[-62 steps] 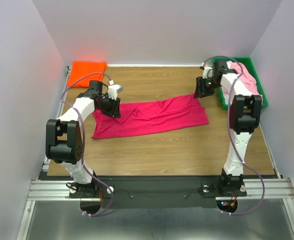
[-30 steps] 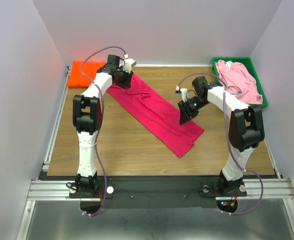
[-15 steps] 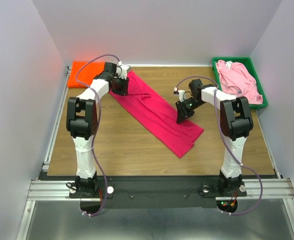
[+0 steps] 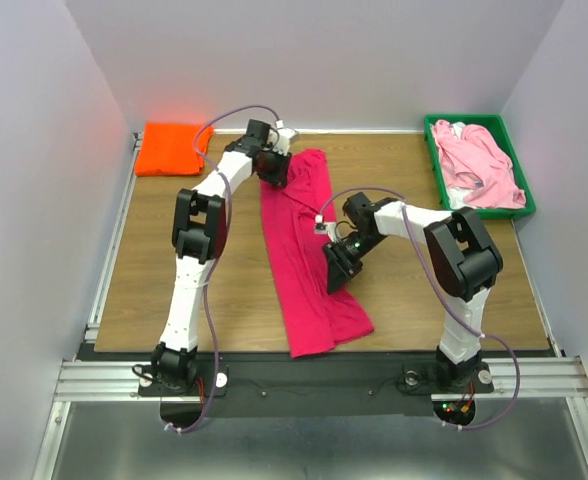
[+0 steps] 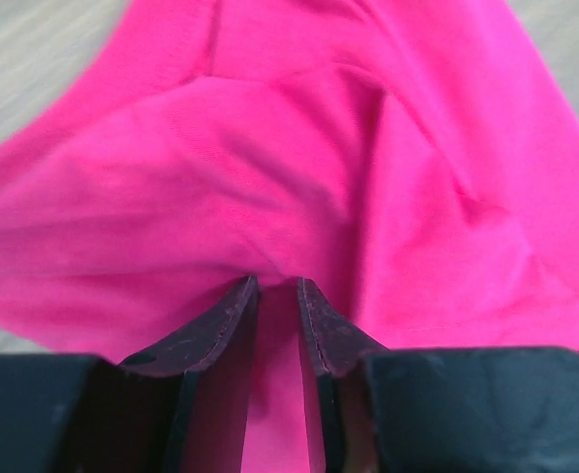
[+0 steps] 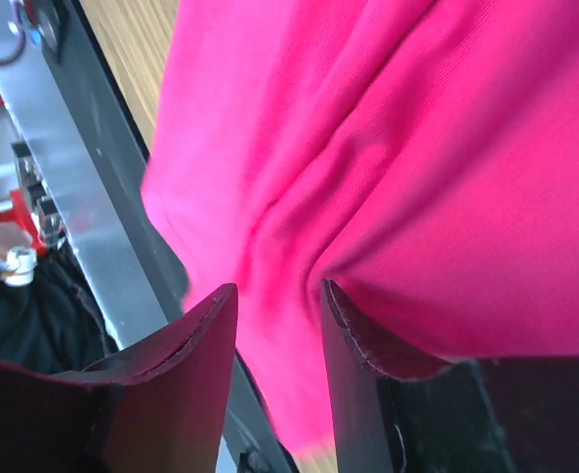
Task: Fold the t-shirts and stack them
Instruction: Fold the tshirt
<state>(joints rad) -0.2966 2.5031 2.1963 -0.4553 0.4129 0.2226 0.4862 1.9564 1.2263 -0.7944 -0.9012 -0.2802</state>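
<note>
The crimson-magenta t-shirt (image 4: pixel 299 250) lies as a long strip from the far middle of the table to its near edge. My left gripper (image 4: pixel 274 166) is at the strip's far end. In the left wrist view its fingers (image 5: pixel 275 286) stand close together, with a bunch of the crimson cloth (image 5: pixel 299 148) pinched at their tips. My right gripper (image 4: pixel 338 266) is over the strip's right edge, near its middle. Its jaws (image 6: pixel 277 291) are apart, with crimson cloth (image 6: pixel 388 148) lying between and under them. The orange t-shirt (image 4: pixel 173 148) lies folded at the far left. The pale pink t-shirt (image 4: pixel 479 168) is crumpled in the tray.
The green plastic tray (image 4: pixel 464 119) stands at the far right corner. The metal rail and black base strip (image 4: pixel 304 375) run along the near table edge, just below the shirt's near end. White walls close the sides and back.
The crimson shirt has swung from a diagonal to nearly straight, far to near. My left gripper moved right along the far edge. My right gripper moved nearer and leftward, and its jaws narrowed.
</note>
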